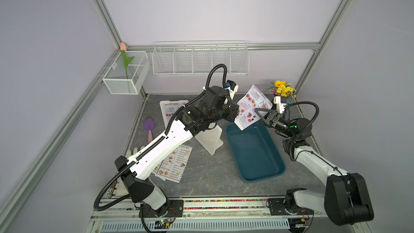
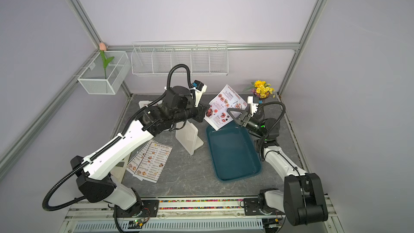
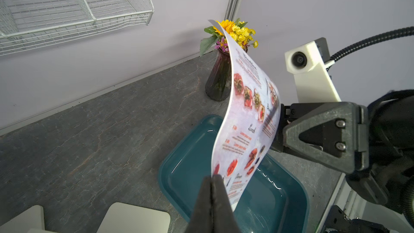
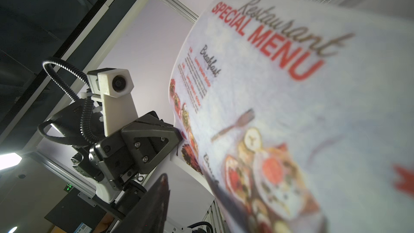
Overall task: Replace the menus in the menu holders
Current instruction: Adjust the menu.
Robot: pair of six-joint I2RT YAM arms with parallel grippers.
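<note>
A "SPECIAL MENU" sheet hangs curved in the air over the far end of the teal tray. My left gripper is shut on its lower left edge. My right gripper is open, one finger on each side of the sheet's right edge. One white menu holder lies under my left arm. Another menu holder at the back left has a red-headed menu in it. Two "DIM SUM INN" menus overlap at the front left.
A teal tray lies right of centre. A vase of yellow flowers stands at the back right corner. A purple spatula lies at the left. Wire baskets hang on the back wall.
</note>
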